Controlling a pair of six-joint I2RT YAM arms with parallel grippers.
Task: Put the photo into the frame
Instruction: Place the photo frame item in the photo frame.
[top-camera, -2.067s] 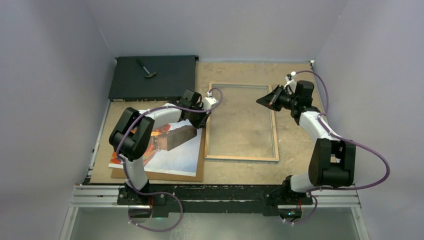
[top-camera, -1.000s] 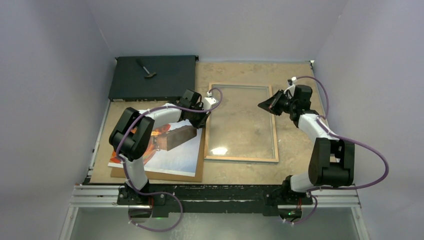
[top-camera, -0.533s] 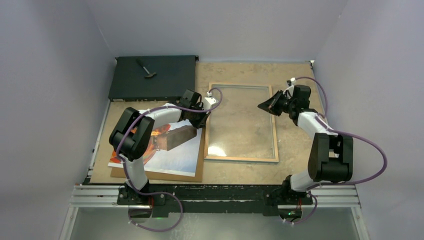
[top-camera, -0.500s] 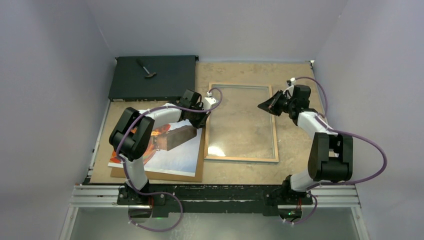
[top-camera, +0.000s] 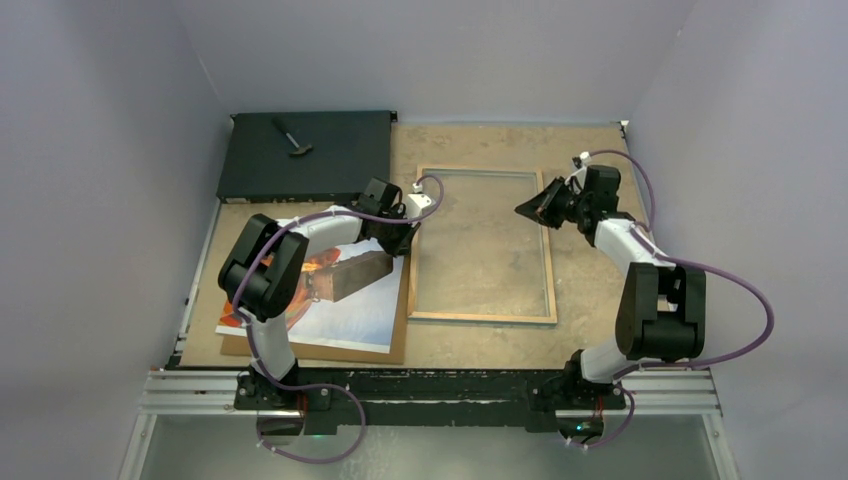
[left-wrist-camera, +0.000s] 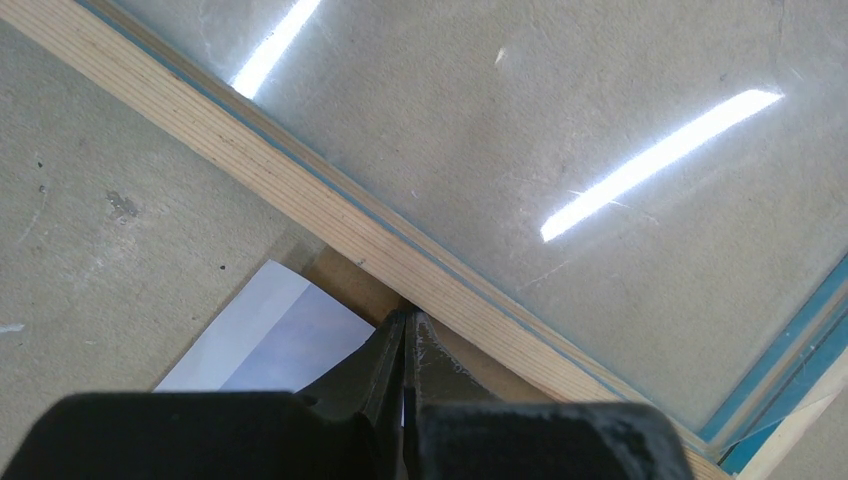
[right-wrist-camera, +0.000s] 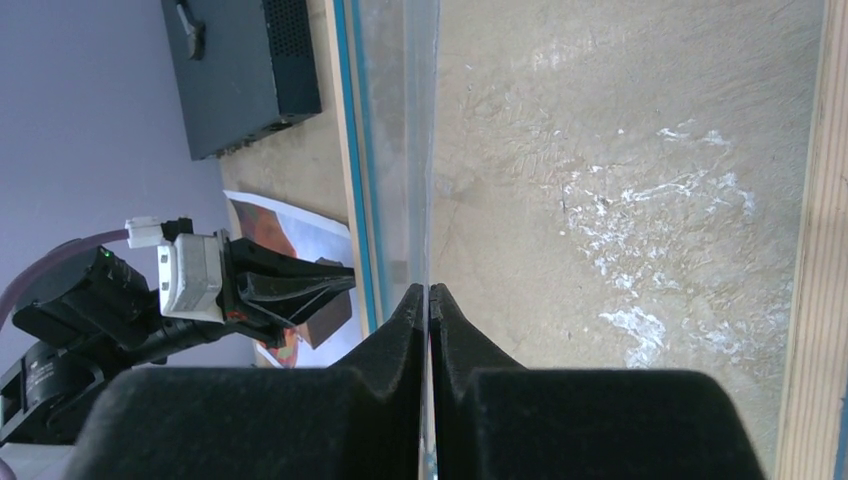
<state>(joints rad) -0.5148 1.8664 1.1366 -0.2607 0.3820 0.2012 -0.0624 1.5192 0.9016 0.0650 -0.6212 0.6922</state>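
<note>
Two grippers, both shut. Left gripper (left-wrist-camera: 404, 325): empty, tips against the thin light-wood picture frame (top-camera: 481, 316) at 9 o'clock. Right gripper (right-wrist-camera: 429, 295): pinching the clear glass sheet (left-wrist-camera: 560, 130), it seems. Orange balloon paper photo (top-camera: 350, 315): outside, at the frame's 9 o'clock. Looks like set-up; next, let go of the clear sheet.

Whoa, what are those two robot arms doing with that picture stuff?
They are getting a frame ready for a photo. The frame lies flat, wood side up. The right hand is shut and looks to be pinching the edge of its clear pane. The left hand is shut too, its tip against the frame's left edge. The balloon photo lies on a brown board beside it, not in the frame yet.
</note>
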